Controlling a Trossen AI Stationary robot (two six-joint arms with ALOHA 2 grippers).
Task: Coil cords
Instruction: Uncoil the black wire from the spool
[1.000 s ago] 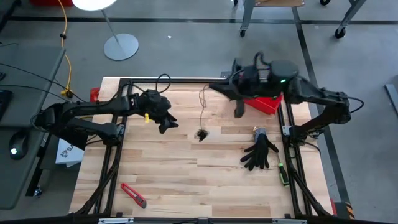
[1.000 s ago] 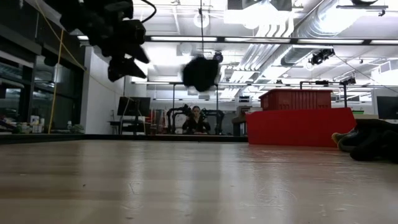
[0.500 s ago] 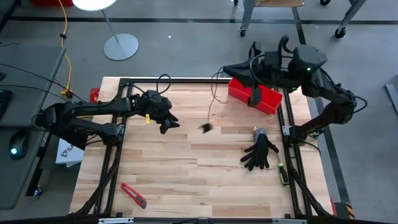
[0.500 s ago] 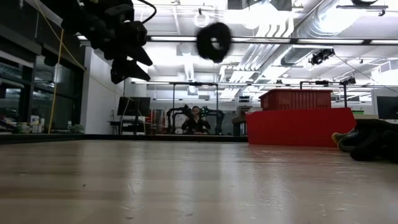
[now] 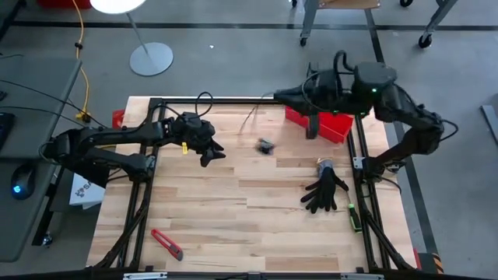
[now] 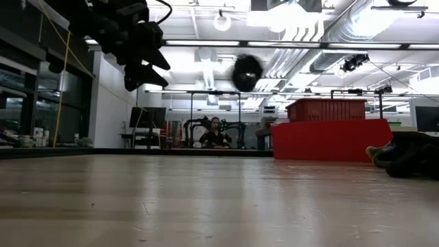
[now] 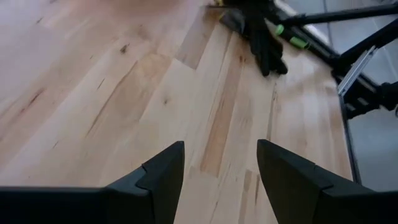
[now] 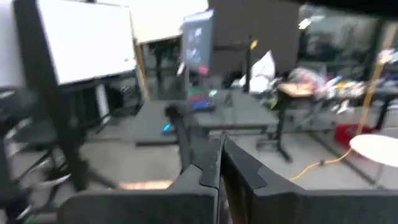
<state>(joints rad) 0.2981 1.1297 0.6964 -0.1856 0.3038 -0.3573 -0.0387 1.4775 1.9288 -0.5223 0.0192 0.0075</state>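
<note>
The cords are one thin dark cord (image 5: 253,115) with a small round black spool (image 5: 266,145) at its lower end. The spool (image 6: 247,72) hangs blurred in the air, clear of the wooden table (image 5: 233,218). My right gripper (image 5: 277,96) is shut, level and high over the table's far edge, with the cord running down from its tips. My left gripper (image 5: 212,155) stands open above the table's left half, tilted down, with nothing between its fingers (image 7: 163,177). My right gripper pinches the cord's upper part (image 5: 272,99) between its two shut fingers. The fingers lie level and point toward the table's left. The cord hangs below them and carries the spool in mid-air, clear of the table.
A red bin (image 5: 320,124) stands at the far right corner under my right arm. A black glove (image 5: 325,191) lies near the right edge, with a green tool (image 5: 354,216) beside it. A red utility knife (image 5: 167,243) lies near the front left.
My right gripper has stayed high and roughly level over the far edge, keeping hold of the cord. The spool has been pulled from over the table's middle toward the far right and swings in the air, first up, then a little down.
</note>
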